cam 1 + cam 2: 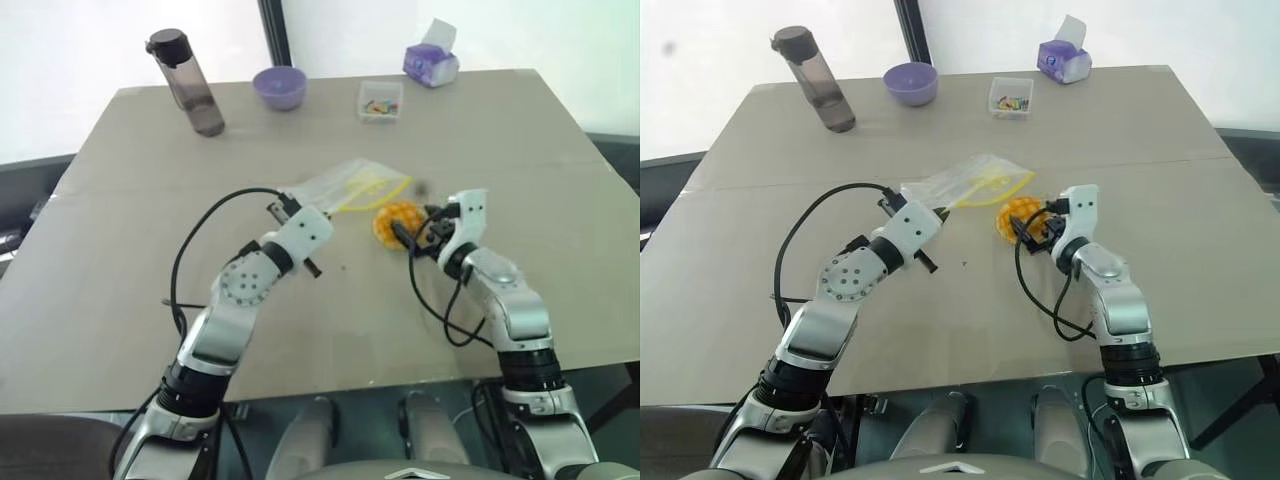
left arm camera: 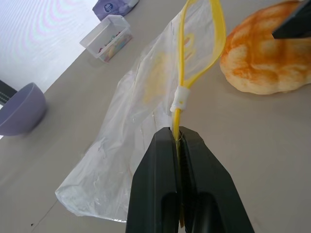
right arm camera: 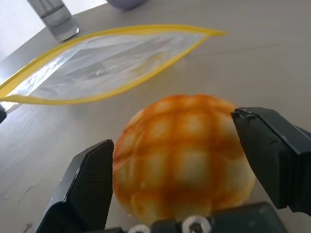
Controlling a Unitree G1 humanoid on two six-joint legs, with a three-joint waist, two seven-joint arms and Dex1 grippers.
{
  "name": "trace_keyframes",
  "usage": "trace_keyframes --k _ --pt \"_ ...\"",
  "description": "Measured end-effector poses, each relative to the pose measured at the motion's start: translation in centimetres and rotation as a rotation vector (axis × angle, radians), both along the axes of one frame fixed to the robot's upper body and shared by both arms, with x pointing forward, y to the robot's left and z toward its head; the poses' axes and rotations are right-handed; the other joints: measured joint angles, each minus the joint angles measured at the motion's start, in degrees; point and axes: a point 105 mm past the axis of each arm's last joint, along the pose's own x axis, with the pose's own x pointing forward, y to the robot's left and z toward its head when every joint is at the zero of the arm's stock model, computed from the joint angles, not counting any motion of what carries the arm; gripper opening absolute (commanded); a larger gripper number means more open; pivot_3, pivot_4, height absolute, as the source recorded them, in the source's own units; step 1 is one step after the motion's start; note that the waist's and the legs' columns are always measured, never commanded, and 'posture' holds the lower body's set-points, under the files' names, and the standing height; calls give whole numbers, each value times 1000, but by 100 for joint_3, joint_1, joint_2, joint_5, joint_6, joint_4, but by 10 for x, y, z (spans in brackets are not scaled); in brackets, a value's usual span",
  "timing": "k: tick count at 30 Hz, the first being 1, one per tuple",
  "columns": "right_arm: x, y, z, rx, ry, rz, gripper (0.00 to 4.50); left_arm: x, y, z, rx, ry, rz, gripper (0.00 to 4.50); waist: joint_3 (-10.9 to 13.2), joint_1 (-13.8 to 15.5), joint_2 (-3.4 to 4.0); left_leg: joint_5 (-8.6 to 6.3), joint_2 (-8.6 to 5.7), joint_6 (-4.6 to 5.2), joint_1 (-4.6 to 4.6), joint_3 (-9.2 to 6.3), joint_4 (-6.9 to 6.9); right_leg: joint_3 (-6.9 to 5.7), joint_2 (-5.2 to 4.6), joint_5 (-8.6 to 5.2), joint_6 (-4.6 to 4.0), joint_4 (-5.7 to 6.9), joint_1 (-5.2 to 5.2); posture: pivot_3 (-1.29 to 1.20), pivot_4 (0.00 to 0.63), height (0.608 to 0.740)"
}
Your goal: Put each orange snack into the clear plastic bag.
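The clear plastic bag lies mid-table, its mouth with the yellow strip gaping toward the orange snack. My left gripper is shut on that yellow strip at the end of the mouth farther from the snack, pointing level along the bag. The orange snack, a round bun with a grid pattern, rests on the table just outside the mouth. My right gripper is open wide. Its two black fingers stand on either side of the snack, close against its sides.
Along the far edge of the table stand a dark bottle, a purple bowl, a small clear box of coloured bits and a purple tissue pack. A black cable loops beside each forearm.
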Motion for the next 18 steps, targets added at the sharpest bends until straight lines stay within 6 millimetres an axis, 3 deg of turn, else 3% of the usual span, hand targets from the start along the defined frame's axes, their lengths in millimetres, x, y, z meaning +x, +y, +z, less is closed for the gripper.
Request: trace_keyframes --k 2,4,13,18 --pt "-1 -1 -3 -37 9 13 4371 0 1 1 0 -3 6 0 -1 0 1 0 0 0 1 0 0 0 0 0 0 0 0 0 150 740" --pt "-1 -2 -5 -90 -2 24 3831 1 2 1 0 -4 12 0 -2 -4 1 0 1 0 2 0 0 -1 0 0 0 0 0 0 150 740" --pt "4 -4 -8 -153 -37 6 145 1 5 -2 -2 3 29 0 -3 0 -1 0 1 0 2 0 0 -1 0 0 0 0 1 0 150 740" --pt "3 -10 -5 -133 -37 18 27 0 5 -3 -3 6 31 0 -2 3 0 0 0 0 0 0 0 -1 0 0 1 0 0 0 150 740"
